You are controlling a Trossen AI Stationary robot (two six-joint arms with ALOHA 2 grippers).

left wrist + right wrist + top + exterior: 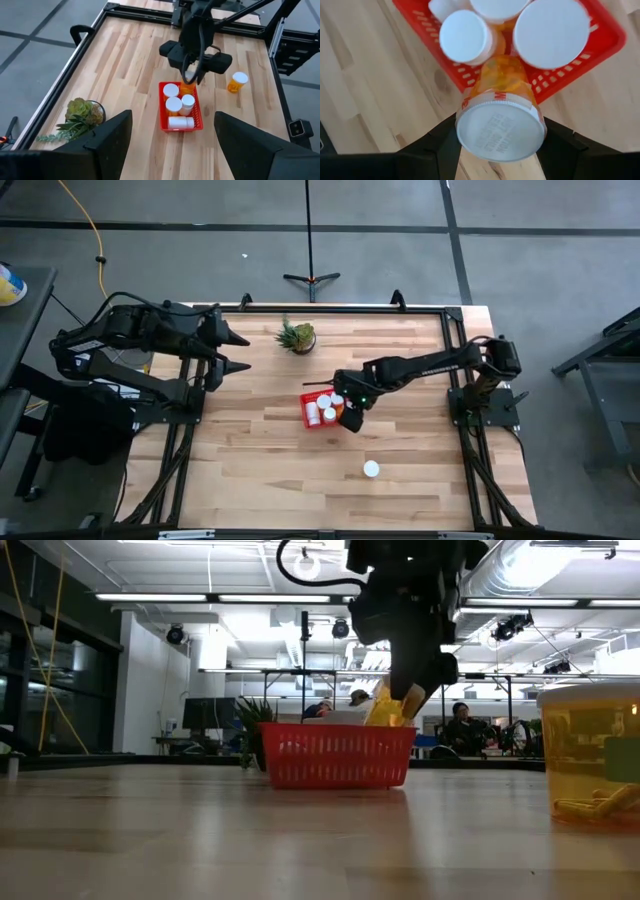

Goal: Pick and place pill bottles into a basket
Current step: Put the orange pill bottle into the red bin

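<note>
The red basket point(306, 412) stands mid-table with several white-capped pill bottles point(173, 105) inside, one of them lying on its side point(180, 122). My right gripper point(350, 415) hangs over the basket's right end, shut on an orange pill bottle point(504, 80). One more orange pill bottle point(371, 469) stands upright on the table, nearer the front edge. My left gripper point(248, 352) waits open and raised at the table's left, with nothing between its fingers. My right gripper pinches the orange bottle at its white cap point(470, 142), one finger on each side of it. The fingers come steeply from above. The bottle hangs tilted, cap uppermost, its lower end point(385, 718) dipping behind the basket's rim among the other bottles.
A small spiky green plant in a pot point(297, 336) stands toward the far edge, behind the basket. Bare wooden tabletop point(250, 460) lies left of and in front of the basket. A black frame runs along the table's edges point(80, 65).
</note>
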